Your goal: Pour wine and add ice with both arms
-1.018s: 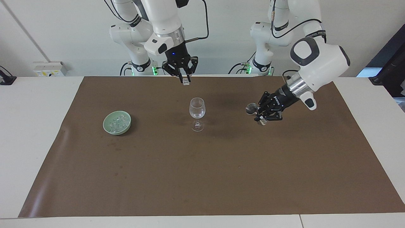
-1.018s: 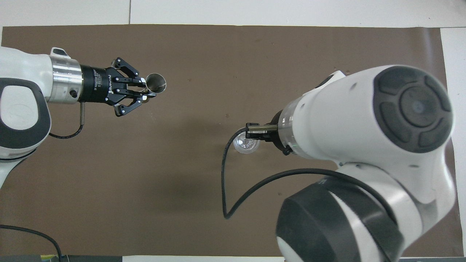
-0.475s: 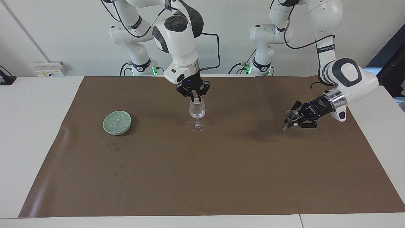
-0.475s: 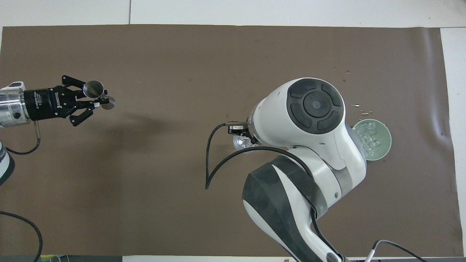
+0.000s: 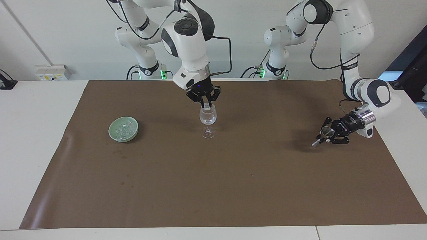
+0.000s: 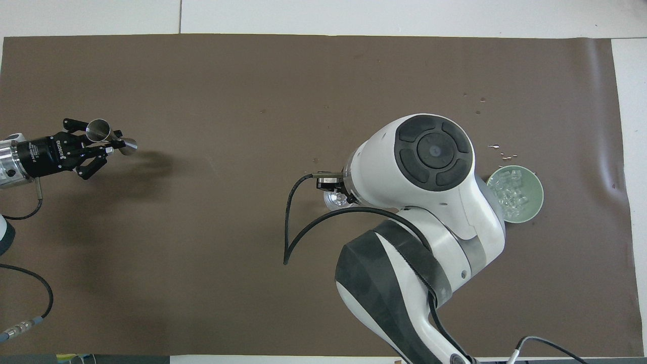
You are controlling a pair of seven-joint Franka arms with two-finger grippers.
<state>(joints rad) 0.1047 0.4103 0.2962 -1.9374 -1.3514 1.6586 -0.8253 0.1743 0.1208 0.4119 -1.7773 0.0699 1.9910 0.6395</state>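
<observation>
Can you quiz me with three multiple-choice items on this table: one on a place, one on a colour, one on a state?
1. The right end effector is over:
A. the wine glass
B. the bowl
C. bare mat

2. The bowl holding the ice is:
A. red
B. pale green
C. black

3. The left end effector is:
A. empty
B. resting on the bowl
C. holding a metal jigger

Answers: 1 A, its tips sit at the glass rim. 2 B, green in both views. 3 C, the steel cup sits in its grip.

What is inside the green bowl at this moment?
The green bowl holds a heap of small clear ice cubes. In the overhead view the right arm covers one edge of it, so that part cannot be seen.
</observation>
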